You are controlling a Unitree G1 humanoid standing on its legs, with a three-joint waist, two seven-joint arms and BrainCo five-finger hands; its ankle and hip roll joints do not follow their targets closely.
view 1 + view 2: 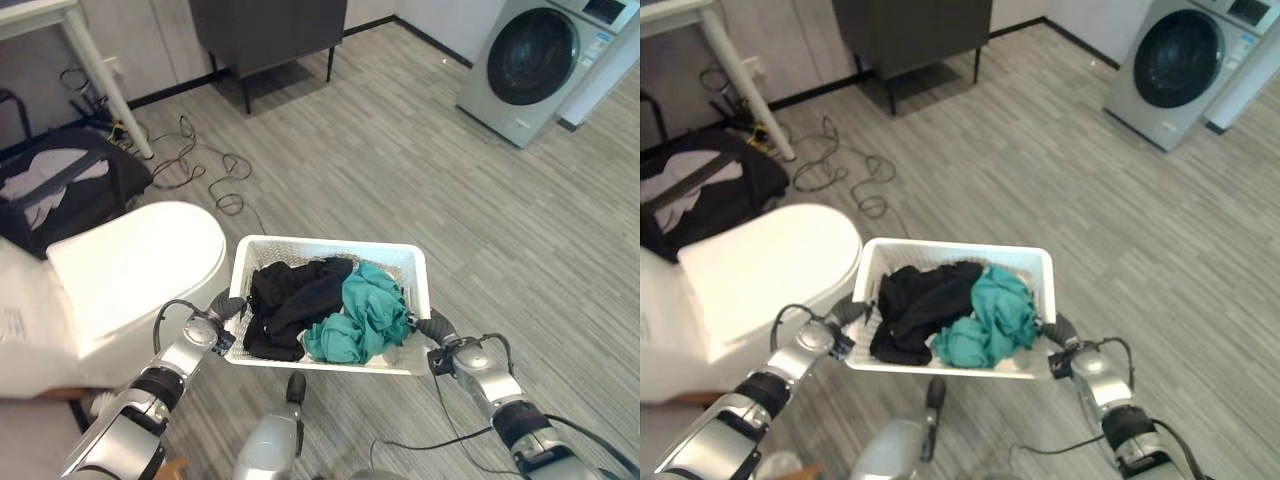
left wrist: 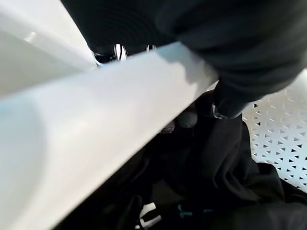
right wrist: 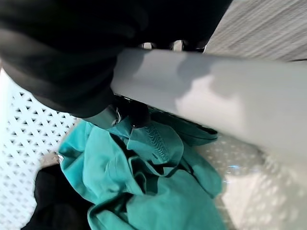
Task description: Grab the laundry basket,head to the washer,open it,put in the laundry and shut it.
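The left hand (image 1: pixel 228 306) and right hand (image 1: pixel 433 327) are each hooked over an end rim of the white perforated plastic laundry basket (image 1: pixel 330 249) carried between them, the grey front-loading washer (image 1: pixel 533 62) well ahead to the right.

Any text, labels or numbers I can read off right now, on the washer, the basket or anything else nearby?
None can be read.
Washer: a pale panel and a small sticker at its top corner, print too small to read.
White laundry basket: no label shows; it holds a black garment and a teal garment.
Left hand and right hand: no markings show.
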